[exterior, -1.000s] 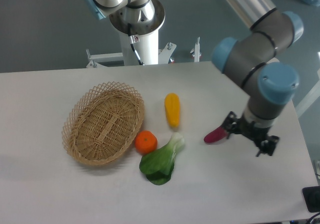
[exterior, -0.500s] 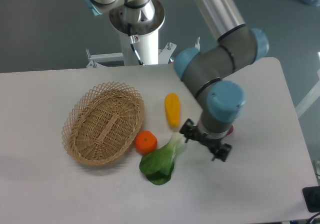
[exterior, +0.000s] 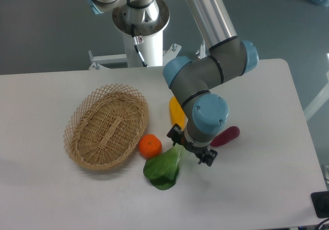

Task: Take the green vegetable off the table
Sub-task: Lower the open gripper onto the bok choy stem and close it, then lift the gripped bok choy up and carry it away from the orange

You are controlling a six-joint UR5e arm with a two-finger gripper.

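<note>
Clearly the risk lies in crowding. From the fixed camera, the pincer [exterior: 189, 151] hangs over the pale stem end of the green vegetable [exterior: 163, 169], its fingers looking spread, nothing pinched. The vegetable lies on the bench [exterior: 247, 199], its leaves just beside the orange [exterior: 150, 145]; a skewed descent could nudge that fruit or push the stem sideways. The yellow vegetable [exterior: 175, 112] sits partly behind the arm, the purple-red vegetable [exterior: 225, 136] near its far side. Open bench lies below and toward the right edge; the basket [exterior: 106, 126] hems the left.
</note>
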